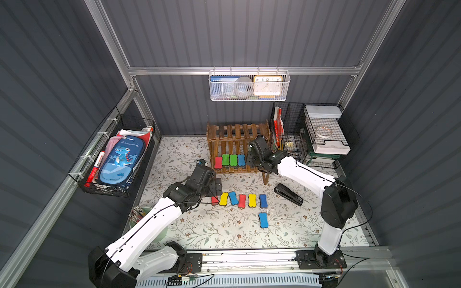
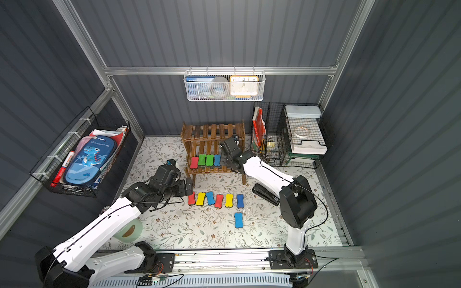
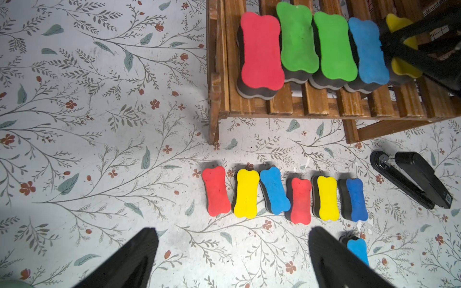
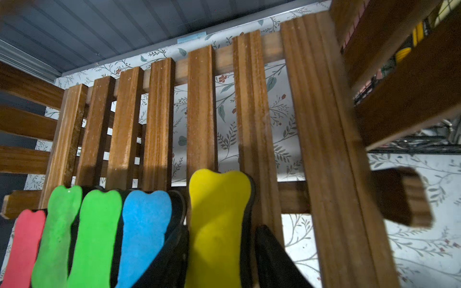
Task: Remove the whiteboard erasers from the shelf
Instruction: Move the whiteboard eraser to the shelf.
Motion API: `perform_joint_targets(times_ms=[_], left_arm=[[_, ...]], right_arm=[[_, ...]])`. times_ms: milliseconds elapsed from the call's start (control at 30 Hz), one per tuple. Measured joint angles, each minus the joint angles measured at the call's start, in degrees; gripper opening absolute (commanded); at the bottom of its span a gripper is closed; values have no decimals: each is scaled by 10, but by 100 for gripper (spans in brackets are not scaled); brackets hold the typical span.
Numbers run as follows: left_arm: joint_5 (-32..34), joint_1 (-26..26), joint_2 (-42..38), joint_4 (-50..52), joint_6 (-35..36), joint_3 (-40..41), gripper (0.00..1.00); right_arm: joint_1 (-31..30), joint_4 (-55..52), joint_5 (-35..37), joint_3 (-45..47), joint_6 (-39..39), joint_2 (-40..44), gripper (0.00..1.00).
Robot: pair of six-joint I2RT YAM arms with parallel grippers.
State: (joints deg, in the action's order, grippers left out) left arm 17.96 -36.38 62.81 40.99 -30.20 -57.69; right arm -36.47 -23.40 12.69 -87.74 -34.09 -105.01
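- Currently the right hand is clamped on the yellow eraser — one black finger lies against each of its long sides.
- That yellow eraser is at the lower tier of the shelf, at the end nearest the right arm. Whether its felt underside rests on the slats or is raised off them I cannot tell.
- Just beside it on the same tier sits the shelf row of erasers: blue next to the yellow, then green, green and red, packed side by side with coloured tops up.
- The left hand is wide open with nothing between its fingers. It hovers over the worktop in front of the shelf, close to the red end of the line lying there.
- On the worktop, in front of the shelf's legs, lies the worktop row of erasers — red, yellow, blue, red, yellow, blue, in a loose line.
- A lone blue eraser lies apart from that line, nearer the robot's base, level with the line's blue end.
- A black stapler lies on the worktop near the right arm, just past that blue end and touching no eraser.
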Motion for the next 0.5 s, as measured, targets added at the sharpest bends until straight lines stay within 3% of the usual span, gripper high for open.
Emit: perform_joint_targets(times_ms=[500], left_arm=[[-4, 0, 5, -7, 0, 0, 99]], right_arm=[[0, -5, -4, -4, 19, 12, 52]])
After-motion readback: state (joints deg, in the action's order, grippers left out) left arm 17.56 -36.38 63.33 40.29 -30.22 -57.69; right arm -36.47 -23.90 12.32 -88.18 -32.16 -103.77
